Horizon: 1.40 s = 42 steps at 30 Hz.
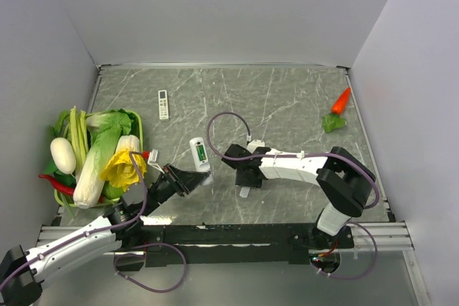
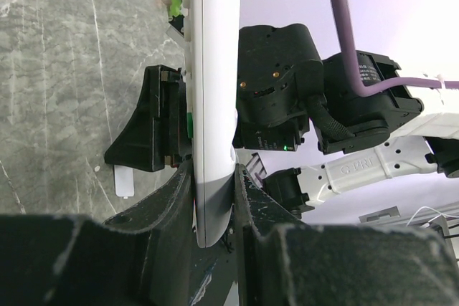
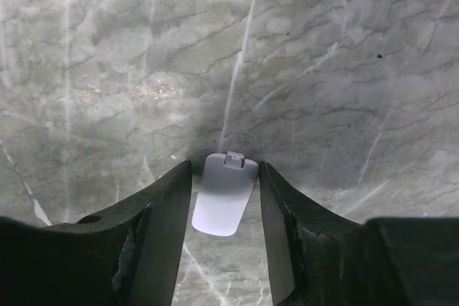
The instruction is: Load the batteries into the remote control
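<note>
**A:** Where's the remote [image 1: 201, 155]?

**B:** The left hand [image 2: 214, 171] has it clenched by its near end. It is held up above the tabletop, left of the middle, with its long axis running toward the far edge. Green from the batteries [image 1: 203, 153] shows in its open back, but I can't tell if both are seated.

**A:** And the cover [image 3: 224, 198]?

**B:** It lies flat just right of the remote, lengthwise between the released fingers of the right hand [image 3: 224, 166], which is the nearer one. Whether the fingers touch it is unclear.
</note>
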Motion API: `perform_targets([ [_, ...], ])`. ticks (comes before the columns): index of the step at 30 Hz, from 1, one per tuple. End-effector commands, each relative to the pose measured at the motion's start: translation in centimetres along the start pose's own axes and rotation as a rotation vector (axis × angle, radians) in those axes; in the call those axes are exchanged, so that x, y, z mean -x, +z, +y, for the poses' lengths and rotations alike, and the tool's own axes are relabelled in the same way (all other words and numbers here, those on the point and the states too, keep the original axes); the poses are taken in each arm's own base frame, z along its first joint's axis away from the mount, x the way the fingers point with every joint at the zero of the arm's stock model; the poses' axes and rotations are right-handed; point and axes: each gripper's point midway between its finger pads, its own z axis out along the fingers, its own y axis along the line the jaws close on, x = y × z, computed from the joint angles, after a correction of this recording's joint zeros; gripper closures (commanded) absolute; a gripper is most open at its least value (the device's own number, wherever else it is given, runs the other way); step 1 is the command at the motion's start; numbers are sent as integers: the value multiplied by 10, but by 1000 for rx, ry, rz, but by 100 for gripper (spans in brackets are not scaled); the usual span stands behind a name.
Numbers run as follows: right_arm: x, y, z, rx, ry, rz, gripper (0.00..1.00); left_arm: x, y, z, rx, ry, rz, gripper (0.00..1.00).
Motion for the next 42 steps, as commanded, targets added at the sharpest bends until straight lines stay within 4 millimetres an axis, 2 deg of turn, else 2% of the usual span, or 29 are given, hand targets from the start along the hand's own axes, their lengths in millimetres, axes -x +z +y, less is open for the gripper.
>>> perform_targets([
  [1, -5, 5, 3, -22, 29, 17, 53, 3, -1, -1, -25, -11, -24, 98],
  [3, -5, 6, 3, -23, 29, 13, 55, 3, -1, -1, -25, -11, -24, 98],
  [9, 3, 2, 5, -1, -10, -23, 71, 2, 0, -2, -27, -14, -20, 98],
  [11, 13, -6, 8, 28, -6, -61, 78, 1, 0, -2, -32, -19, -17, 98],
  [15, 36, -28, 13, 83, -44, -156, 84, -1, 0, -3, -48, -39, -13, 98],
  [21, 84, -85, 24, 203, -111, -355, 91, -4, 3, -6, -65, -50, 3, 98],
  [22, 95, -104, 29, 257, -109, -404, 91, -5, 3, -7, -68, -50, 6, 98],
  [24, 107, -125, 32, 300, -160, -469, 93, -7, 5, -5, -63, -49, 12, 98],
  [25, 117, -147, 40, 369, -160, -528, 95, -6, 5, -8, -74, -50, 11, 98],
  [27, 128, -177, 41, 439, -195, -612, 96, -7, 6, -7, -75, -50, 18, 98],
  [28, 134, -190, 49, 494, -198, -657, 96, -7, 6, -9, -81, -48, 20, 98],
  [32, 142, -238, 63, 656, -244, -771, 98, -8, 7, -12, -93, -53, 24, 98],
  [35, 139, -262, 76, 736, -280, -822, 98, -7, 8, -14, -100, -53, 20, 98],
  [38, 136, -278, 91, 791, -310, -880, 98, -7, 8, -15, -105, -50, 19, 98],
  [42, 127, -284, 108, 852, -327, -918, 98, -5, 7, -17, -116, -52, 12, 98],
])
